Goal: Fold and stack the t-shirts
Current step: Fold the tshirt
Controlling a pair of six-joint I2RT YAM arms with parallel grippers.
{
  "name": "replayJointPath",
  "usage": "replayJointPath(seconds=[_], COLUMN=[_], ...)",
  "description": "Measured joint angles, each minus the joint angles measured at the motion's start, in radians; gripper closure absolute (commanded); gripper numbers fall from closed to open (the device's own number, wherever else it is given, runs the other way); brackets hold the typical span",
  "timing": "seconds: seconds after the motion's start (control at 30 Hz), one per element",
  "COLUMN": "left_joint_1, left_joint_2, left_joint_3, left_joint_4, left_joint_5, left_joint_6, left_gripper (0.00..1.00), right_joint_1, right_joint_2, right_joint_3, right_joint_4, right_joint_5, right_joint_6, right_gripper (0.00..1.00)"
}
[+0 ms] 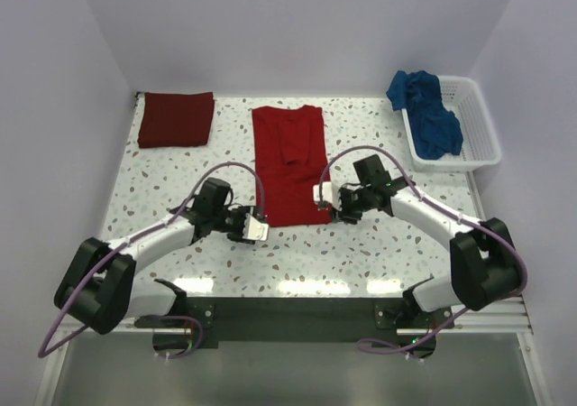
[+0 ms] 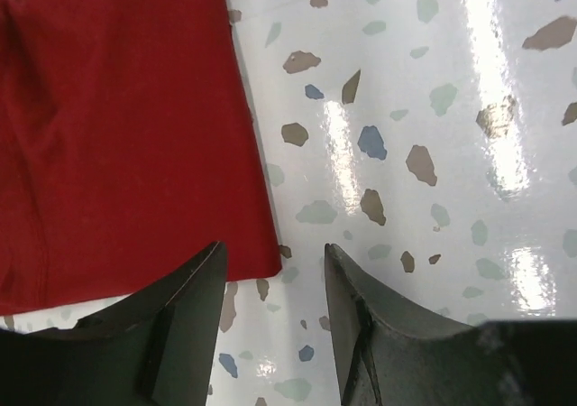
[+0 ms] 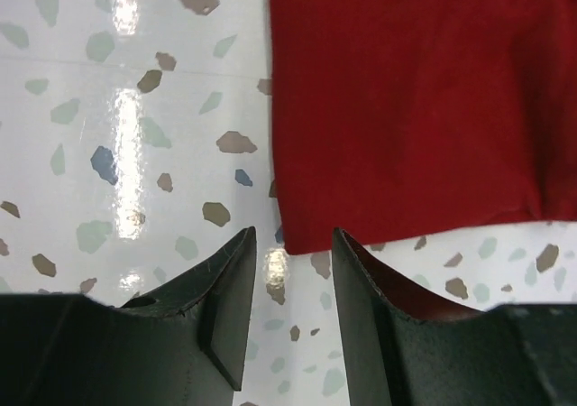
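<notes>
Now the bright red t-shirt is laid lengthwise at the tabletop's middle.
Its near corners are flanked by the left gripper and right gripper, both held spread; the maroon t-shirt is folded at the far-left corner.

Cloth cropped at the frame edges, and a basket half buried

In both wrist views the bright red soft cloth t-shirt is cropped. It runs off the left and top edges beside the left pincer, and off the top and right edges beside the right pincer. Each pincer's base is cut by the bottom edge. From above, the crumpled blue cloth t-shirt hides much of the white plastic lattice basket, and its own lower folds are buried. The layers of the folded maroon red t-shirt are too small to count.
</notes>
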Motion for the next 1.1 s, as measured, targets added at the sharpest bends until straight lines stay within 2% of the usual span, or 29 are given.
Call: replayJointPath(seconds=[0.2, 0.37, 0.47, 0.57, 0.6, 0.63, 0.67, 0.7, 0.77, 0.93, 1.1], left_joint_1=[-0.051, -0.068, -0.071, -0.071, -0.071, -0.071, -0.071, -0.071, -0.071, -0.058, 0.025], left_joint_2=[0.08, 0.124, 0.141, 0.155, 0.16, 0.165, 0.171, 0.176, 0.186, 0.188, 0.19], left_joint_3=[-0.014, -0.02, -0.019, -0.017, -0.014, -0.012, -0.011, -0.009, -0.001, 0.075, 0.297], left_joint_4=[0.087, 0.109, 0.124, 0.139, 0.141, 0.142, 0.14, 0.139, 0.133, 0.043, -0.05], left_joint_5=[-0.087, -0.124, -0.133, -0.137, -0.139, -0.142, -0.149, -0.15, -0.155, -0.151, -0.124], left_joint_6=[0.087, 0.118, 0.127, 0.131, 0.135, 0.138, 0.145, 0.146, 0.152, 0.114, 0.031], left_gripper=[0.48, 0.5, 0.54, 0.64, 0.72, 0.76, 0.87, 0.92, 1.0, 1.0, 1.0], right_joint_1=[0.066, 0.076, 0.08, 0.085, 0.085, 0.087, 0.087, 0.087, 0.089, 0.092, 0.063], right_joint_2=[0.066, 0.124, 0.128, 0.136, 0.139, 0.145, 0.15, 0.153, 0.154, 0.154, 0.154], right_joint_3=[-0.09, -0.103, -0.102, -0.102, -0.102, -0.101, -0.101, -0.1, -0.1, -0.052, 0.146], right_joint_4=[0.106, 0.15, 0.167, 0.191, 0.2, 0.206, 0.212, 0.216, 0.224, 0.171, 0.065], right_joint_5=[0.059, 0.092, 0.105, 0.114, 0.123, 0.13, 0.133, 0.138, 0.154, 0.182, 0.183], right_joint_6=[-0.156, -0.217, -0.239, -0.249, -0.251, -0.254, -0.255, -0.256, -0.252, -0.181, -0.076], right_gripper=[0.56, 0.57, 0.59, 0.66, 0.75, 0.8, 0.86, 1.0, 1.0, 1.0, 1.0])
